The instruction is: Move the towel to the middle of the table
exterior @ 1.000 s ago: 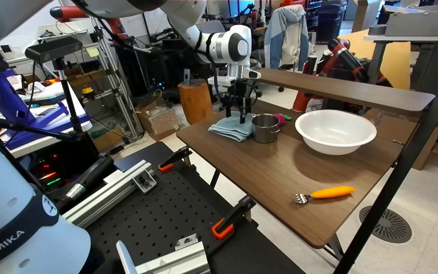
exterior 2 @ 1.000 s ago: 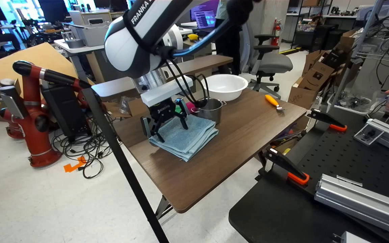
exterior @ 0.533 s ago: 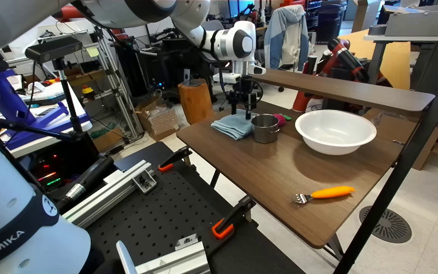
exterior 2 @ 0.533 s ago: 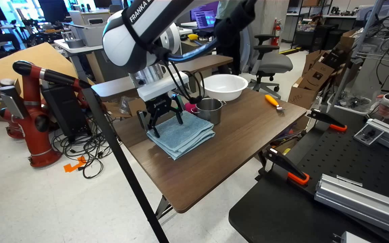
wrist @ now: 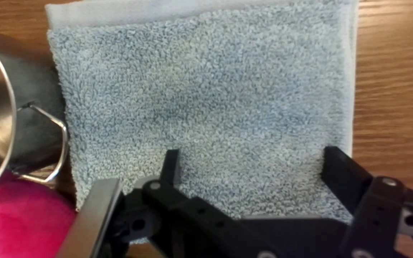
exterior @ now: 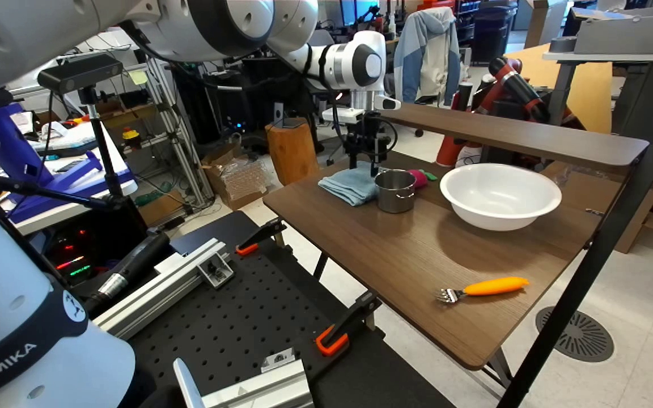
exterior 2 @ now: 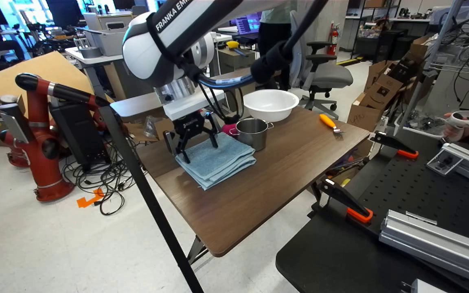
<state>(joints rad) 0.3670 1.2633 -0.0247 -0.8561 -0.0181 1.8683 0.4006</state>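
Observation:
The towel [exterior: 351, 187] is a folded light blue-grey cloth lying flat on the far part of the brown table [exterior: 372, 243]. It also shows in an exterior view [exterior 2: 223, 160] and fills most of the wrist view [wrist: 210, 82]. My gripper [wrist: 251, 154] is open, with fingers wide apart, and points down over the towel. In an exterior view, the gripper [exterior 2: 200, 151] has its fingertips on or very near the towel's top, towards one edge. Nothing is pinched between the fingers. Part of the towel is hidden under the gripper.
A metal pot [exterior: 395, 192] stands right beside the towel, its handle close to the towel's edge in the wrist view [wrist: 38, 118]. A pink object [wrist: 31, 218] lies behind the pot. A white bowl [exterior: 499, 195], an orange-handled fork [exterior: 494, 286] and a raised shelf [exterior: 508, 133] are also there.
The gripper and the towel under it have slid a little together, away from the robot's base. The gripper has stayed open. The pot appears slightly turned.

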